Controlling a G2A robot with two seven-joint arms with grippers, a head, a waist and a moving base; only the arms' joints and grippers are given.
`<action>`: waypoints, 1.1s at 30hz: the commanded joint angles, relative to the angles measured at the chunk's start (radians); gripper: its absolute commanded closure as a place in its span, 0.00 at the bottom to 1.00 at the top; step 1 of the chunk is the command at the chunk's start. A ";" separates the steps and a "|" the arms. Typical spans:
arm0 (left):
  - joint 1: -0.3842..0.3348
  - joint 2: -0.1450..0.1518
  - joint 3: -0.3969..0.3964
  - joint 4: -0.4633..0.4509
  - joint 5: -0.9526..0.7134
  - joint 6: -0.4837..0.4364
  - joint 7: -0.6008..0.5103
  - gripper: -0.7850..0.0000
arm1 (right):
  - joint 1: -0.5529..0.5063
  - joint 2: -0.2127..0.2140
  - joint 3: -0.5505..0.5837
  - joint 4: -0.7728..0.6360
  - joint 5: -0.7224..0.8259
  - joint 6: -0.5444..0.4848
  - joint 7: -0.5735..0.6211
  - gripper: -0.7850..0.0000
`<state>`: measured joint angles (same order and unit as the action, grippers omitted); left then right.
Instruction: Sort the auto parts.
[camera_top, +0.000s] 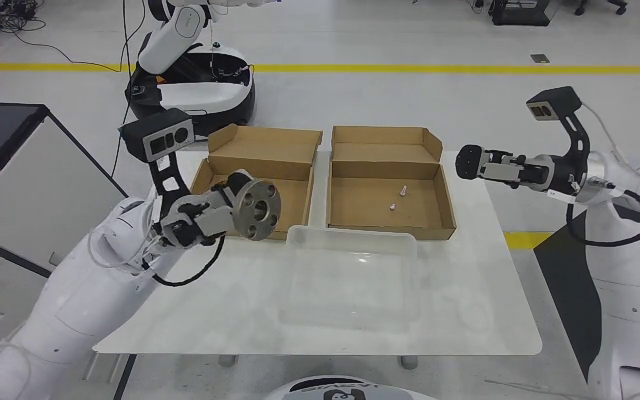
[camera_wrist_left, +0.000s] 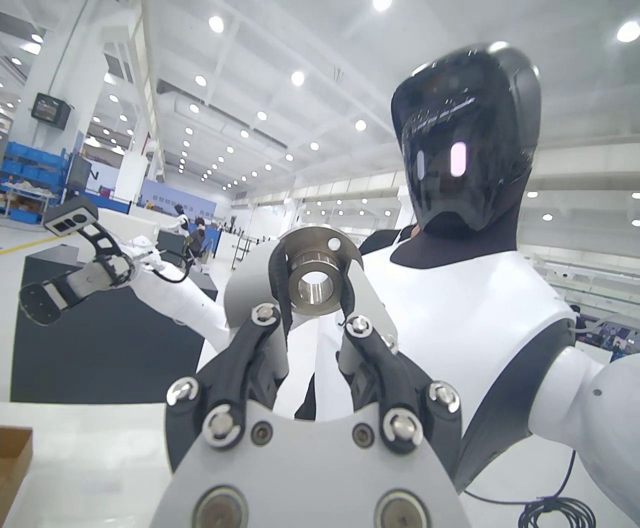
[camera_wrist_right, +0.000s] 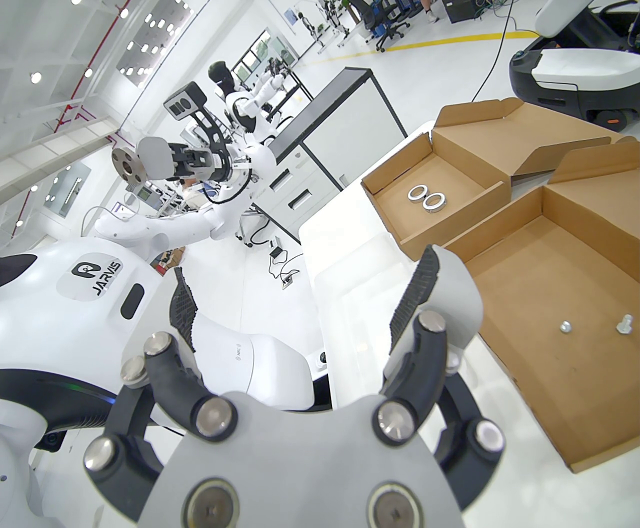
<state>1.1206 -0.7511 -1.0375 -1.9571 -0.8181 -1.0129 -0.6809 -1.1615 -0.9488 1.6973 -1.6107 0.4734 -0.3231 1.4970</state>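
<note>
Clear tray (camera_top: 350, 300) sits nearest the robot, mid tabletop (camera_top: 470, 290).

L gripper (camera_top: 242, 207) is up off the tabletop on the L side. In top view it's at the near wall of the L box (camera_top: 295, 195), just off the tray's far L corner. Its fingers (camera_wrist_left: 278, 280) are clamped on a metal flange hub (camera_wrist_left: 311, 287). The hub's short neck sits btwn the two pads, one pad touching each side. Bore end faces the wrist cam, and the wide drilled flange plate sticks out past the fingertips. In top view the hub is in the air, turned on its side, w/ the flange face toward the tray side.

R gripper (camera_top: 468, 162) is well apart from the hub, by the tabletop's far R edge, just beside the R wall of the R box (camera_top: 370, 200). Its fingers (camera_wrist_right: 425, 285) are spread wide, holding nothing.

Farther back, the 2 open cardboard boxes stand side by side, a narrow gap btwn them. L box has 2 metal rings (camera_wrist_right: 417, 192) flat on its floor, touching each other. R box has 2 small bolts (camera_top: 402, 188) around mid-floor, near each other but apart.
</note>
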 joint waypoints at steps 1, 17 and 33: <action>0.001 -0.011 -0.001 0.009 -0.002 0.001 0.017 1.00 | 0.000 0.000 0.000 0.000 0.000 0.000 0.000 0.00; 0.053 -0.132 -0.006 -0.052 -0.419 0.001 -0.127 1.00 | 0.000 0.000 0.000 0.000 0.000 0.000 0.000 0.00; 0.128 -0.214 -0.115 -0.017 -0.389 0.088 -0.215 1.00 | 0.000 0.000 0.000 0.000 0.000 0.000 0.000 0.00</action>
<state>1.2410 -0.9622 -1.1443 -1.9795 -1.2229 -0.9286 -0.8921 -1.1615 -0.9488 1.6973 -1.6107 0.4734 -0.3231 1.4970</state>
